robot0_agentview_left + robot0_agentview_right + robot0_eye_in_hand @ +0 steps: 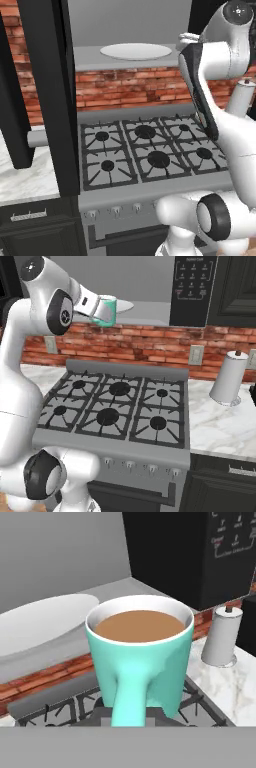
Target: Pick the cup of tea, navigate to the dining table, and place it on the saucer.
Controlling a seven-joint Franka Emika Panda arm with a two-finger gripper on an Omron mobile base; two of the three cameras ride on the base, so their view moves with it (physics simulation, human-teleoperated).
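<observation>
**A:** Where is the cup of tea [140, 662] at this point?

**B:** It is in the air, high above the stove [112, 411], level with the grey shelf [90, 57] over the brick wall. The jaws are clenched on it. In the hand view the handle points straight back toward the camera, so the grip looks to be on the handle or close around it.

**A:** Why hold it so high?

**B:** My guess is clearance. Lifted that far, the cup passes over the burner grates and the desk edge when the base turns away. It also sits close to the arm's own body, which should keep it steadier during a drive.

**A:** Is it level?

**B:** The brown liquid lies flat and well under the white rim, so the cup seems upright. That matters, since a tilt would spill it.

**A:** What else is near?

**B:** A large white plate [135, 51] rests on the shelf just behind the cup, apart from it. A paper towel roll [228, 378] stands on the marble desk [225, 426] right of the stove, well apart. The black microwave [192, 288] hangs above it.

**A:** And the rest of the task?

**B:** The pick looks done. The drive to the dining table and the placing on the saucer are not yet done.
</observation>
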